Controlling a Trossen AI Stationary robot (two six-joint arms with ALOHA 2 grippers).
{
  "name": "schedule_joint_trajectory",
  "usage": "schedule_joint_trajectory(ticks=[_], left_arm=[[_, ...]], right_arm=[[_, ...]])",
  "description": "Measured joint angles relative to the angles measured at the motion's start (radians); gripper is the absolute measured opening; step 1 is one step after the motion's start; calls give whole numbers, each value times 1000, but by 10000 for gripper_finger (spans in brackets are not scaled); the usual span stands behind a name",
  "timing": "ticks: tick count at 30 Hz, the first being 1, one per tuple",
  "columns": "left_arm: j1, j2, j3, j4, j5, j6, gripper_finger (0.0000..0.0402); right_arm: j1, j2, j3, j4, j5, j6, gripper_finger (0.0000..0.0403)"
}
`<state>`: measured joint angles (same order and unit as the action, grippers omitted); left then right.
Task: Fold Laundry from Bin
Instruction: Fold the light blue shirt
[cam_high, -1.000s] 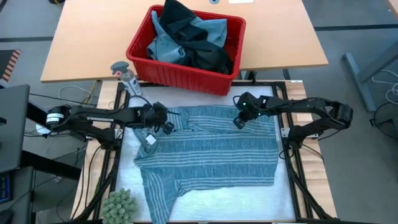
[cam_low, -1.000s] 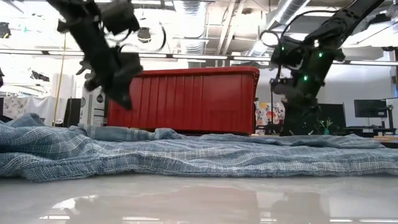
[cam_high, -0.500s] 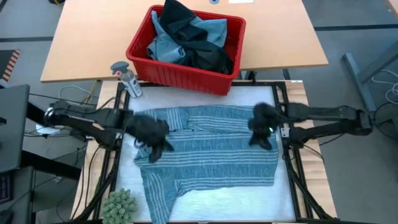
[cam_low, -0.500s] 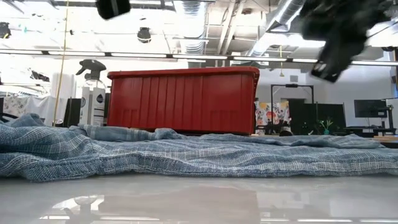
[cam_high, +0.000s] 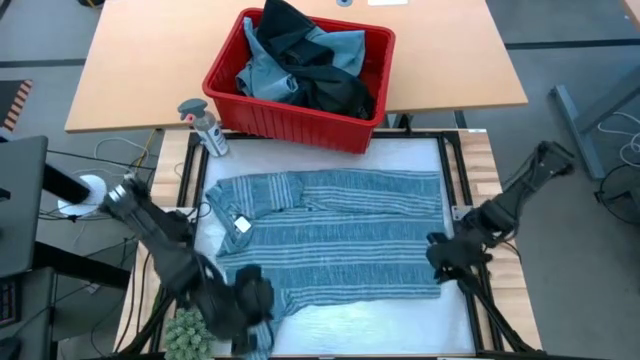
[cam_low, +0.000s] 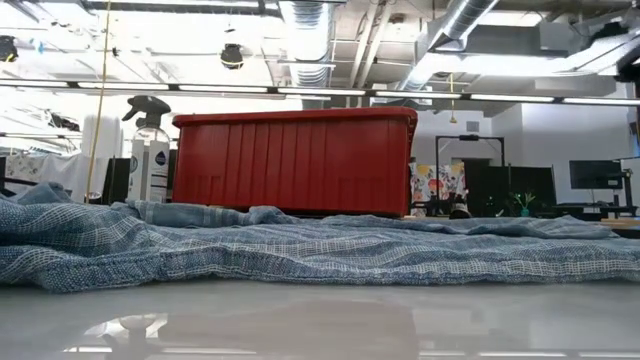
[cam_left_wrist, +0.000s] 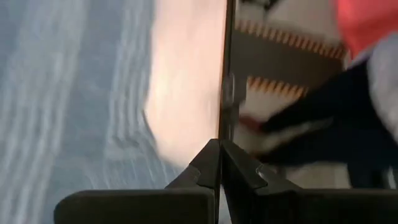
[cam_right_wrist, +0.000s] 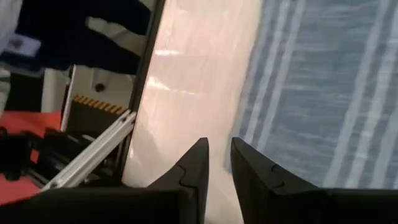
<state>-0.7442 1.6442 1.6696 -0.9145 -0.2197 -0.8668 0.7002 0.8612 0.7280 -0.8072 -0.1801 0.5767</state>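
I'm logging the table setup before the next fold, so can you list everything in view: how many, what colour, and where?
Striped garment: one, grey-blue with pale stripes, spread flat on the white work surface.
Bin: one, red, on the wooden table beyond the work surface.
Laundry in the bin: a heap, light blue and black; count unclear.
Spray bottle: one, clear with a grey trigger, beside the bin's near left corner.
Green spiky ball: one, at the near left corner of the work surface.
Left gripper: one, dark, shut, at the garment's near left edge.
Right gripper: one, dark, slightly open, empty, at the garment's right edge.
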Motion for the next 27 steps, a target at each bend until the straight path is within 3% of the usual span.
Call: schedule_joint_trajectory(ticks=[7,13,22,27], left_arm=[[-81,181,101,-115,98,-3,1],[-125,223,100,-54,159,121,35],[-135,227,72,-1,154,229,151],[-153,298,42,-39,68,244,202]], right_arm=[[163,79,0,8,200,183,185],[203,225,0,64,261,238,260],[203,422,0,161,261,221,270],[203,460,0,201,260,235,270]])
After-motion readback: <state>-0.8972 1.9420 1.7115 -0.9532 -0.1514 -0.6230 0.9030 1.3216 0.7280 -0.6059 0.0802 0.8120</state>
